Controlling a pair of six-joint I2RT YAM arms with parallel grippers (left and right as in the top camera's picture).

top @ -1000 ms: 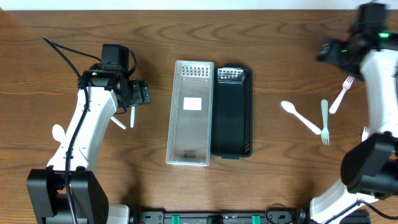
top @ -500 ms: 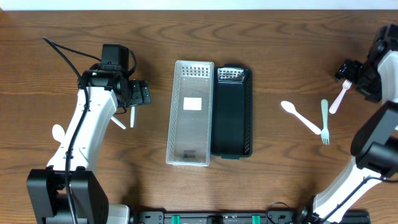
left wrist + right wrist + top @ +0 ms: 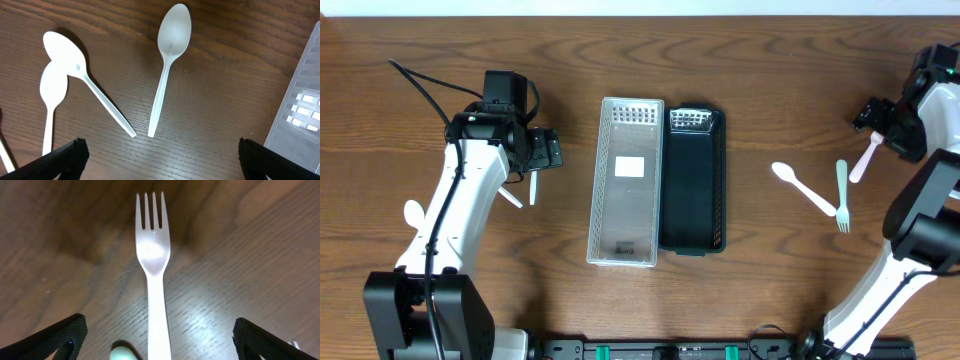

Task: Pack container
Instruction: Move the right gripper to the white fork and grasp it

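Container: black plastic tray [image 3: 692, 190] touching clear perforated tray [image 3: 625, 180], centre of the bench [image 3: 770, 80]; no cutlery inside.
Left jaws: wide, hovering over white plastic spoons [image 3: 167, 65].
Right jaws: wide; just swung in over the far pale plastic fork [image 3: 152, 250].
Meaning: packing unstarted; fork pickup looks next.

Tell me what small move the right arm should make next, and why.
Probably lower the right gripper straight down onto the white fork. The right wrist view shows its jaws open wide with the fork's handle centred between them, lying flat on the table and not yet gripped.
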